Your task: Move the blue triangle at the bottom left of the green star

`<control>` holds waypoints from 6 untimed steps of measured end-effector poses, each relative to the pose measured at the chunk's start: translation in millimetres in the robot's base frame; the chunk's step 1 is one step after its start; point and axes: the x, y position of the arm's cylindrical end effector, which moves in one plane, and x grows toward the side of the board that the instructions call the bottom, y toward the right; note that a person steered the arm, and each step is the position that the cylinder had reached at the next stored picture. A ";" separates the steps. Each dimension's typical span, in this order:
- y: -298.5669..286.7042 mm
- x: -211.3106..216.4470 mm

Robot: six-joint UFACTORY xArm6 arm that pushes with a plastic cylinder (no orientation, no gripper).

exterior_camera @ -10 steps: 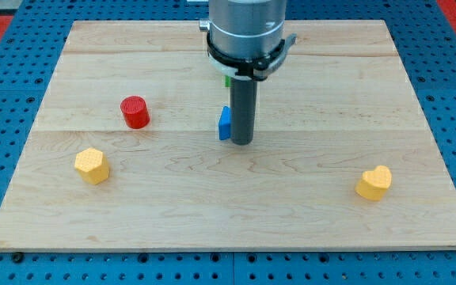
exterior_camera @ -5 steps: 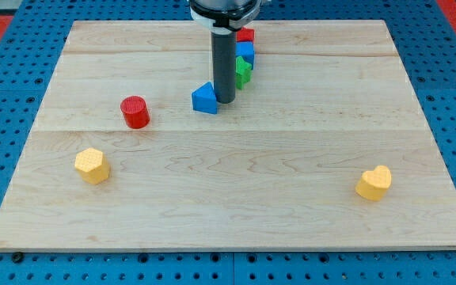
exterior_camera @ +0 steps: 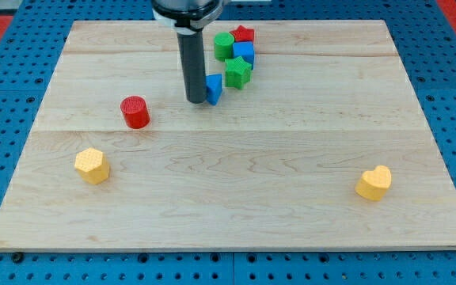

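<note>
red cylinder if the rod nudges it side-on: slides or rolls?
Probably slides: the red cylinder stands upright on its flat end on the wooden board, so rolling looks unlikely. It looks squat, so tipping seems unlikely too. My tip sits to its right, beside the blue triangle, not touching the cylinder.

Readable text: none anywhere in the camera view.
Labels or brands: none can be made out.
Numbers or signs: none can be made out.
</note>
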 end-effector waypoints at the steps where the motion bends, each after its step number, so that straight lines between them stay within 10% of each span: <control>1: 7.7 -11.6; 6: 138.6 65.3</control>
